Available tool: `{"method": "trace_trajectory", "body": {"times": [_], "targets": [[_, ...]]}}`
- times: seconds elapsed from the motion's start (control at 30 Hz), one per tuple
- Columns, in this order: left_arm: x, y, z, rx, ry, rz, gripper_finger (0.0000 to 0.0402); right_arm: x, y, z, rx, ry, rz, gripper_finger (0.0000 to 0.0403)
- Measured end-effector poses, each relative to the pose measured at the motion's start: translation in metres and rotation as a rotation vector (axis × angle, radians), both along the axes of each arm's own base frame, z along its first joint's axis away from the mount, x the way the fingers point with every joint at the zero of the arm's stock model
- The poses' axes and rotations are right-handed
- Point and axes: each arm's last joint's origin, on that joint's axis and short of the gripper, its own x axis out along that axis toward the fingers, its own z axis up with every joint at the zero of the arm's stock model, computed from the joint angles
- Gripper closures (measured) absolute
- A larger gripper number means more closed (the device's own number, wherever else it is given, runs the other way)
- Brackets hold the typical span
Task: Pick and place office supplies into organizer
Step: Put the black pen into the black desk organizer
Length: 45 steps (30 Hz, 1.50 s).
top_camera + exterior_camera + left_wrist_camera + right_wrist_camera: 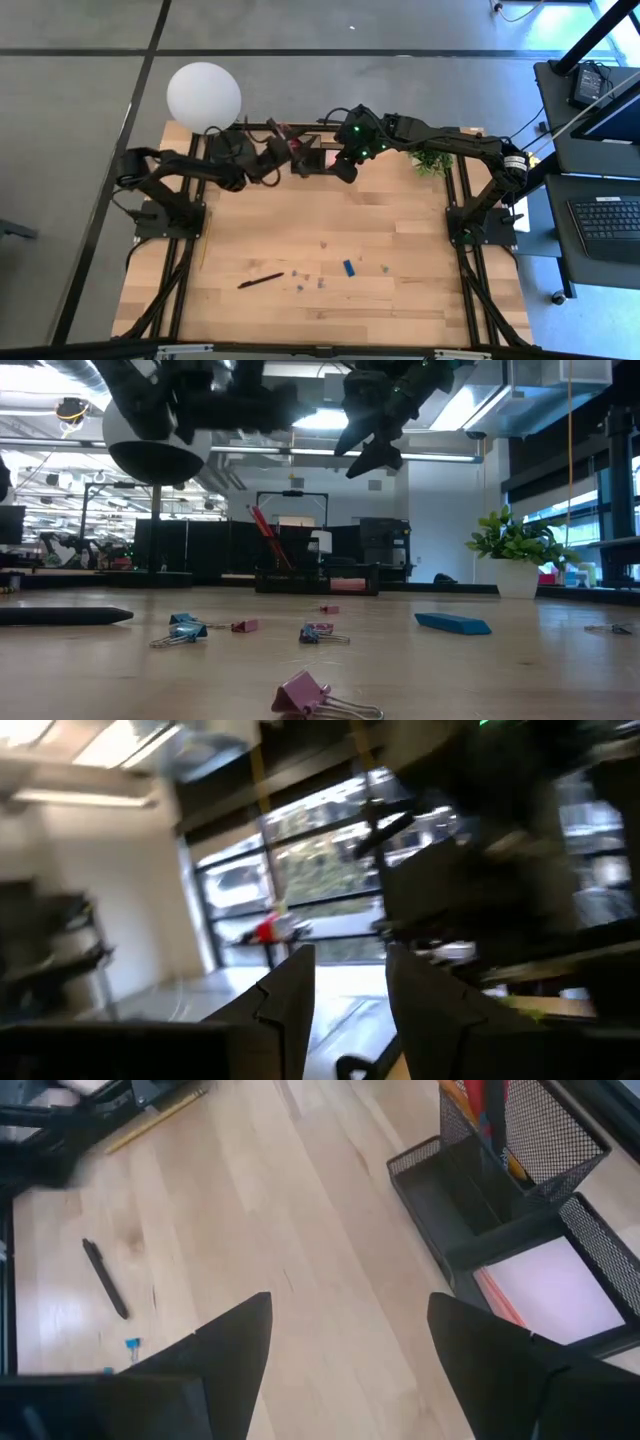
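Robotics lab — exposed ceiling ducts (70, 375), side workstation keyboard (607, 226).

The organizer (312, 157) is the landmark, at the far edge of the table (400, 215). Both grippers crowd the air above it: the left gripper (283, 150) on one side, the right gripper (345, 165), fingers spread, on the other. The lamp (204, 97) stands beside it on the left arm's side, the plant (435, 162) on the right arm's side. In front of the organizer a wide stretch of bare wood is open. Well nearer the front edge lie a pen (260, 281), clips (317, 632) and a blue block (348, 267).
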Motion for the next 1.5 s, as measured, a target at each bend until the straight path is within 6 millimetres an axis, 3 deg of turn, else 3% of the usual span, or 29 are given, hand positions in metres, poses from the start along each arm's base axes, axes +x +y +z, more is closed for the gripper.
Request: {"method": "trace_trajectory", "body": {"times": [0.33,0.5,0.63,0.9,1.2,1.5], "targets": [[-0.034,-0.047,0.022,-0.073,0.33,-0.229,0.0281,-0.002,0.001,-0.002,-0.01,0.026,0.022,0.0131],[-0.059,-0.084,0.024,-0.092,0.49,-0.436,0.0281,-0.002,0.001,-0.002,-0.027,0.028,0.042,0.0131],[-0.073,-0.115,0.018,-0.193,0.586,-0.541,0.0281,-0.002,0.001,-0.002,-0.045,0.028,0.063,0.0131],[-0.098,-0.161,-0.014,-0.596,0.834,-0.514,0.0281,-0.002,0.001,-0.002,-0.077,0.028,0.098,0.0131],[-0.092,-0.189,-0.045,-1.049,1.004,-0.528,0.0276,-0.001,0.0,-0.001,-0.118,0.015,0.134,0.0131],[-0.075,-0.203,-0.067,-1.423,1.081,-0.521,0.0228,0.001,-0.001,0.001,-0.129,-0.009,0.132,0.0131]]}}
